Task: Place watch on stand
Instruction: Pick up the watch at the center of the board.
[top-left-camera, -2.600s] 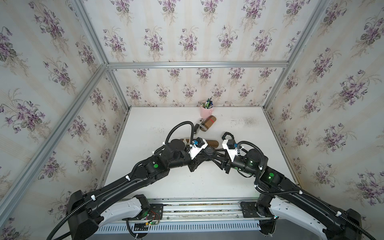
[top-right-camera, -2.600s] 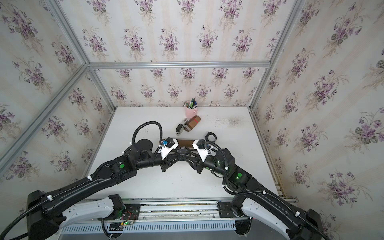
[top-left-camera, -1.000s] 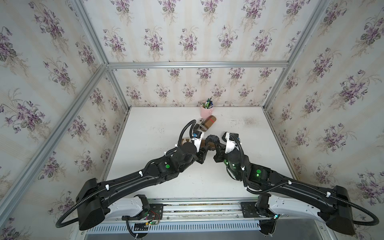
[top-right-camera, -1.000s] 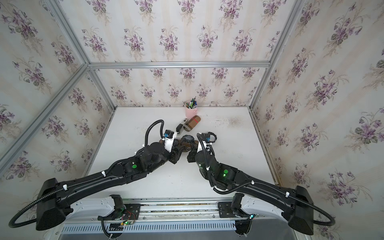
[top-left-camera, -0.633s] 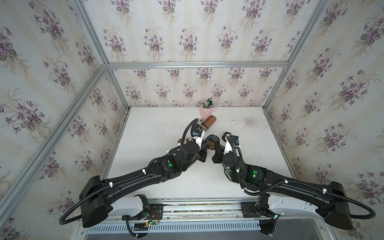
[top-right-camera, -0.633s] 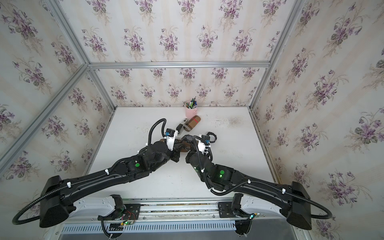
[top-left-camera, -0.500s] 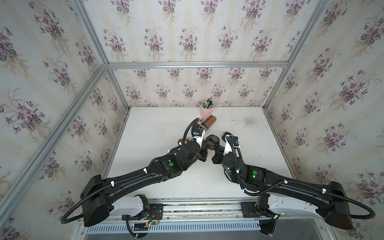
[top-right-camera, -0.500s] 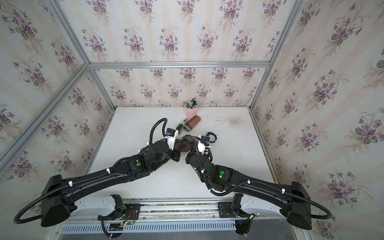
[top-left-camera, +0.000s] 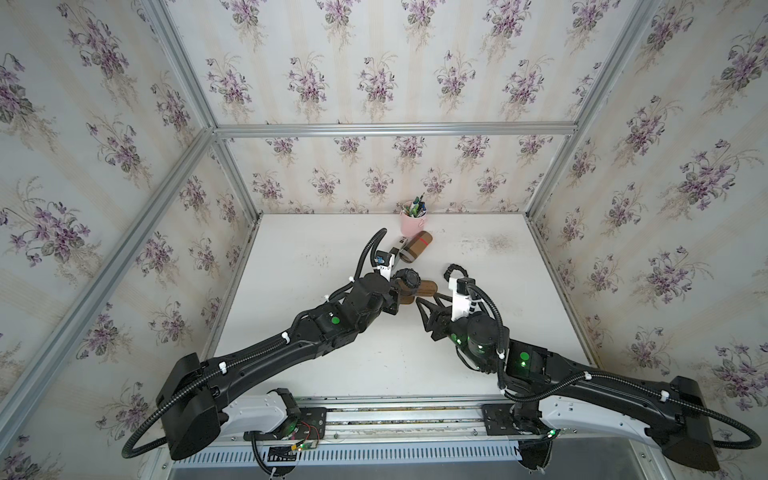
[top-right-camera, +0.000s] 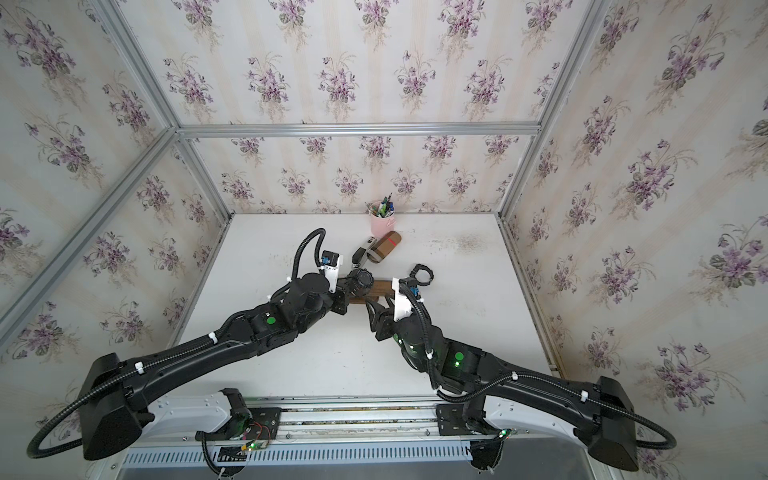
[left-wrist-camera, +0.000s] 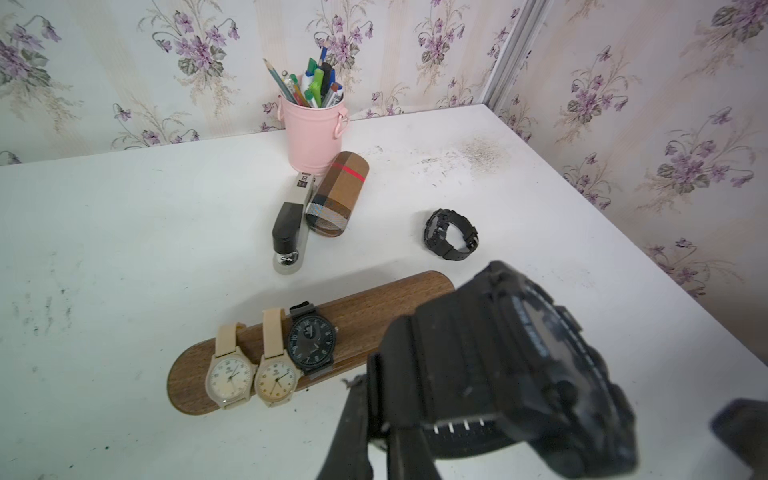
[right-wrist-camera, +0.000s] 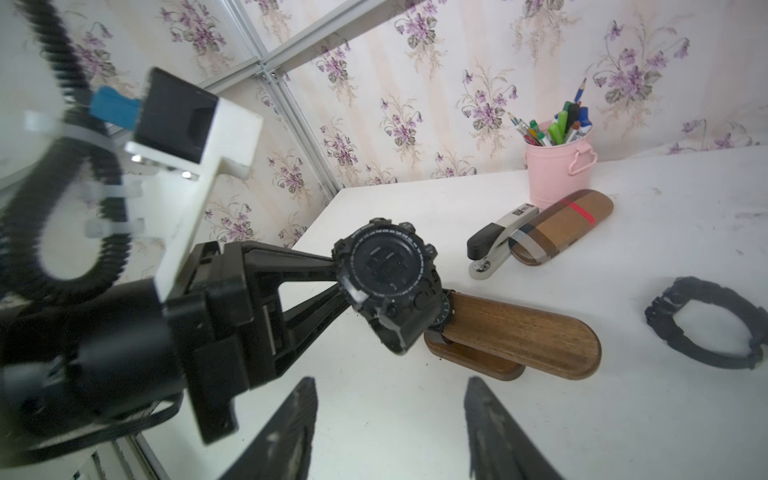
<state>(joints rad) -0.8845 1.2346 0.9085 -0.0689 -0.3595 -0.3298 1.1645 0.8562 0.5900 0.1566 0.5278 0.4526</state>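
Observation:
A chunky black digital watch (top-left-camera: 409, 279) (right-wrist-camera: 386, 270) hangs in the air over the stand, with my left gripper (left-wrist-camera: 382, 419) (top-left-camera: 397, 289) shut on its strap. The stand (left-wrist-camera: 374, 307) (top-left-camera: 427, 288) is a dark wooden bar on an oval base. It carries two beige watches (left-wrist-camera: 230, 374) and a black-faced one (left-wrist-camera: 311, 343). My right gripper (right-wrist-camera: 390, 382) (top-left-camera: 430, 304) stands open and empty, a little in front of the stand's free end (right-wrist-camera: 540, 345). In both top views my left wrist hides most of the stand.
Another black watch (top-left-camera: 454, 270) (right-wrist-camera: 706, 328) lies on the white table (top-left-camera: 316, 249) just right of the stand. Behind the stand lie a plaid case (top-left-camera: 417, 246) and a stapler (left-wrist-camera: 291, 224). A pink pen cup (top-left-camera: 413, 220) stands by the back wall.
My right gripper has opened, let go of the watch and drawn back toward the front. My left gripper closed on the strap and now holds the watch alone.

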